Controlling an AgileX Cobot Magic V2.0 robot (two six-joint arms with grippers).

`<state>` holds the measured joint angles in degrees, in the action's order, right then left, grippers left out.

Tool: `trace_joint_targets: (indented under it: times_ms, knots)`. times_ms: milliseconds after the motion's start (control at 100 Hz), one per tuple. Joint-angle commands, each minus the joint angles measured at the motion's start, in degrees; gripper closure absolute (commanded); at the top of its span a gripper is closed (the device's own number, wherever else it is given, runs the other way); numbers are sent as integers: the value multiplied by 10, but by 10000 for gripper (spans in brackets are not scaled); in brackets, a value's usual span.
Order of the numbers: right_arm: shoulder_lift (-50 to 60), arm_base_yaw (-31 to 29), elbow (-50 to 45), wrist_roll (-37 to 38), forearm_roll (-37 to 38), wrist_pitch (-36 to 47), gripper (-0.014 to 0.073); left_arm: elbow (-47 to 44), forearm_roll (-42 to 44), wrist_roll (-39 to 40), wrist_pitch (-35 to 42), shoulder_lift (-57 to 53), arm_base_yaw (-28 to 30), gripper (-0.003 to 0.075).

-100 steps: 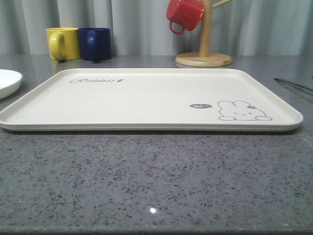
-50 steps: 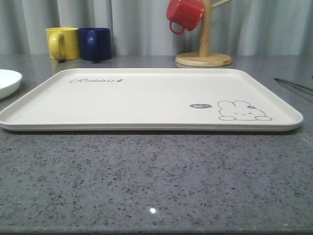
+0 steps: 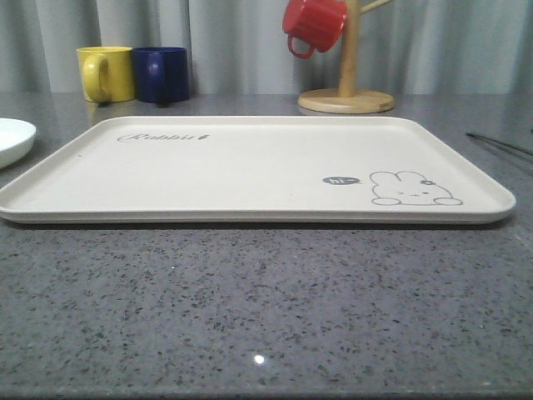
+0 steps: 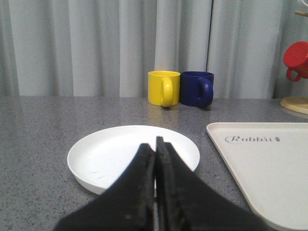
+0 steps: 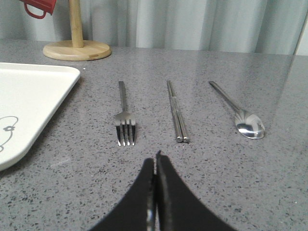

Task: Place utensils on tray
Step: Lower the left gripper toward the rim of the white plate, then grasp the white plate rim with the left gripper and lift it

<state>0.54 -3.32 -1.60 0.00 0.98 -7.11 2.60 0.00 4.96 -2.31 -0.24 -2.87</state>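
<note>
Tray (image 3: 250, 167) bare on the grey table (image 3: 266, 308). Left gripper (image 4: 155, 147) clenched empty above plate (image 4: 110, 151); right gripper (image 5: 155, 163) clenched empty — fork (image 5: 124, 115), chopsticks (image 5: 176, 111), spoon (image 5: 240, 115) lie beside the tray.

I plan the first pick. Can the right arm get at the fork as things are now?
Probably yes. The fork lies alone on the counter just ahead of the right gripper, apart from the chopsticks and tray. The shut jaws must open first.

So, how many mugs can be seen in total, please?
3. The yellow mug and the blue mug stand side by side on the table behind the tray; the red mug hangs on the wooden stand.
</note>
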Motion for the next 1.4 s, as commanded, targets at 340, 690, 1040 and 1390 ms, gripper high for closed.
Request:
trace_joint_targets:
  times_ms: [340, 690, 1040, 1390]
  knots:
    - [12, -3, 0, 0, 1, 44, 655, 232, 16, 5, -127, 250, 3, 739]
    - [12, -3, 0, 0, 1, 44, 655, 408, 16, 5, -232, 555, 3, 392]
    - [12, -3, 0, 0, 1, 44, 655, 624, 19, 39, -427, 736, 53, 293]
    - [12, -3, 0, 0, 1, 44, 655, 722, 19, 40, -595, 844, 179, 293]
